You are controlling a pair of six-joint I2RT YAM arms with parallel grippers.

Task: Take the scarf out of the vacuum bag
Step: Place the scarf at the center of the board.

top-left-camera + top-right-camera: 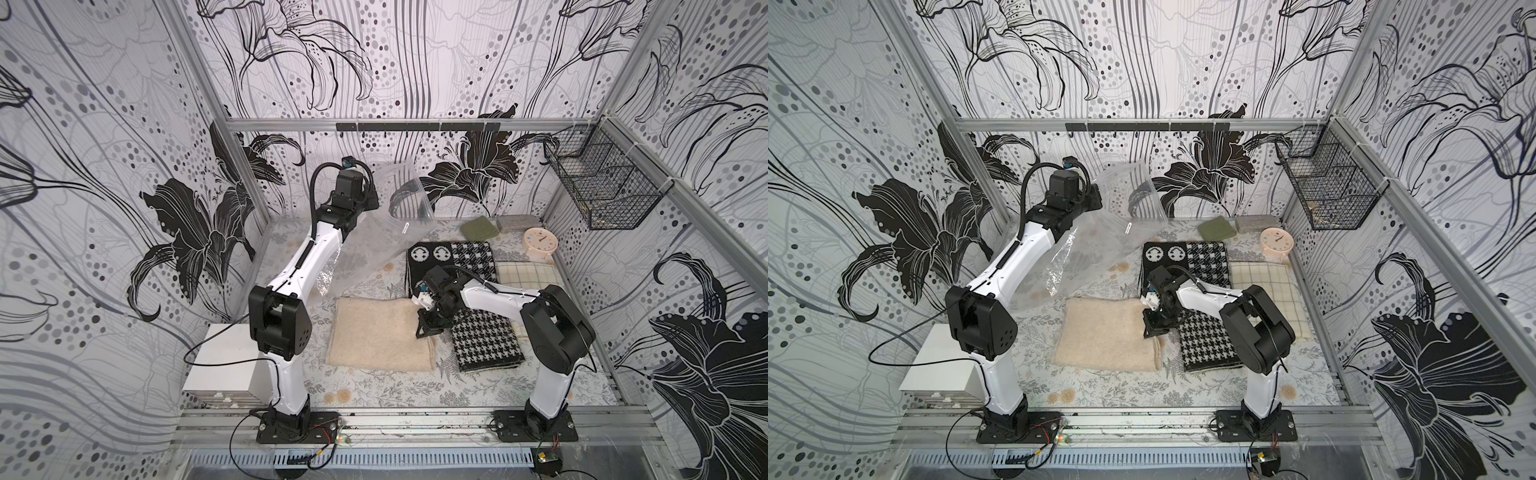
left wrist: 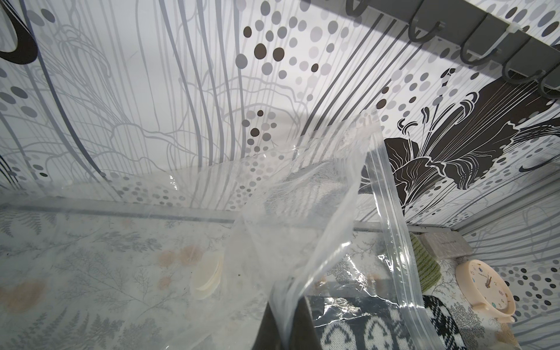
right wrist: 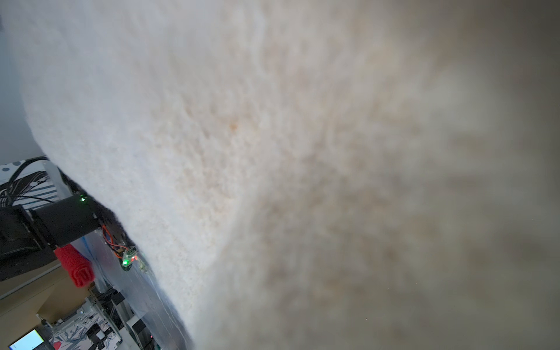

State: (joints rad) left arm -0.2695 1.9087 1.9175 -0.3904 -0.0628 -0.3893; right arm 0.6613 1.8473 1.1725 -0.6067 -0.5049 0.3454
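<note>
Though only a dark finger of it shows, in the left wrist view, left gripper: clenched on the vacuum bag, pinching the clear plastic well away from the zip strip.
Vacuum bag, from above: held up off the bench near the back wall. It sags from the left gripper down along that arm. I cannot tell whether its low corner touches the bench.
Zip slider: small and white, on the bag's edge, beside and below the left gripper.
Valve disc: round and white, seen through the plastic in the left wrist view, apart from the pinch.
Right gripper: pointing down with the jaws drawn together. Its tips are in the fabric at the nearest edge of the scarf, grasping that edge as far as both top views show.
Scarf: cream and fuzzy, folded flat on the bench, spreading away from the right gripper toward the left arm. It lies outside the vacuum bag and well apart from the left gripper. In the right wrist view its nap fills most of the frame and hides the jaws.
Houndstooth knit: black and white, flat on the bench just beside the right gripper, on the side away from the scarf.
Clock: pale, well beyond the right gripper toward the back wall.
</note>
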